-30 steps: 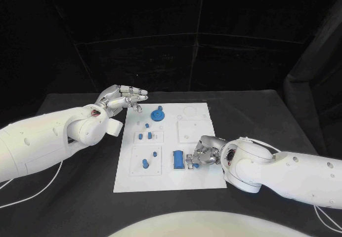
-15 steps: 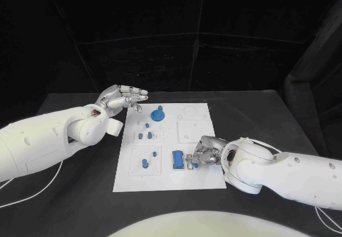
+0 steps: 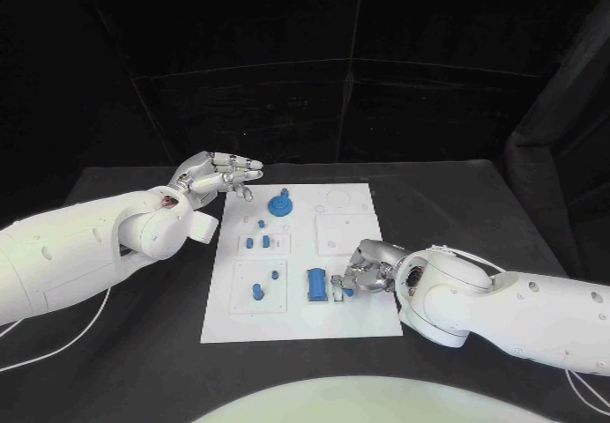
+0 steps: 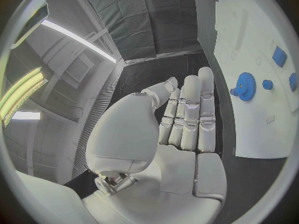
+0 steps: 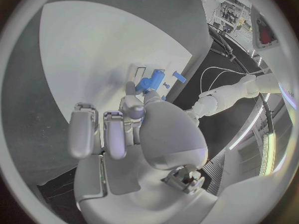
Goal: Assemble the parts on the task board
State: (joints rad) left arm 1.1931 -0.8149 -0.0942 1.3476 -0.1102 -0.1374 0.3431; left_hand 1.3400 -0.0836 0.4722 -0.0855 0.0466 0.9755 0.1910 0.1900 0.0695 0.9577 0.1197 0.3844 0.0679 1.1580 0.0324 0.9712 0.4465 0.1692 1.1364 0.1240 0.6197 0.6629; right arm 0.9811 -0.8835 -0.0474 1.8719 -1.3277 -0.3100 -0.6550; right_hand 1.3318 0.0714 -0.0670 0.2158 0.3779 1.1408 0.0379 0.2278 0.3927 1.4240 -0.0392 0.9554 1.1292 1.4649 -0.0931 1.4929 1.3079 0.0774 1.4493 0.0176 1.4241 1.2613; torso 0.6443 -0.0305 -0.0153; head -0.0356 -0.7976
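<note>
Parts in blue lie scattered over the white task board (image 3: pixel 356 317), which sits in the middle of the black table (image 3: pixel 483 203). We see the right hand (image 3: pixel 361 271) low over the board's near right area, its fingers curled down around a small blue part (image 3: pixel 343 290) just beside the rectangular blue block (image 3: pixel 316 282). In the right wrist view the fingers (image 5: pixel 115 134) bend over blue pieces (image 5: pixel 149 82), but we cannot tell for sure whether the small part is pinched or only touched. The left hand (image 3: pixel 219 176) hovers off the board's far left corner, holding nothing, its fingers (image 4: pixel 190 114) straight and side by side with the thumb apart. Near it on the board stands the blue gear (image 3: pixel 281 207), also seen in the left wrist view (image 4: pixel 246 86), with smaller blue pegs (image 3: pixel 258 241) nearer the robot.
</note>
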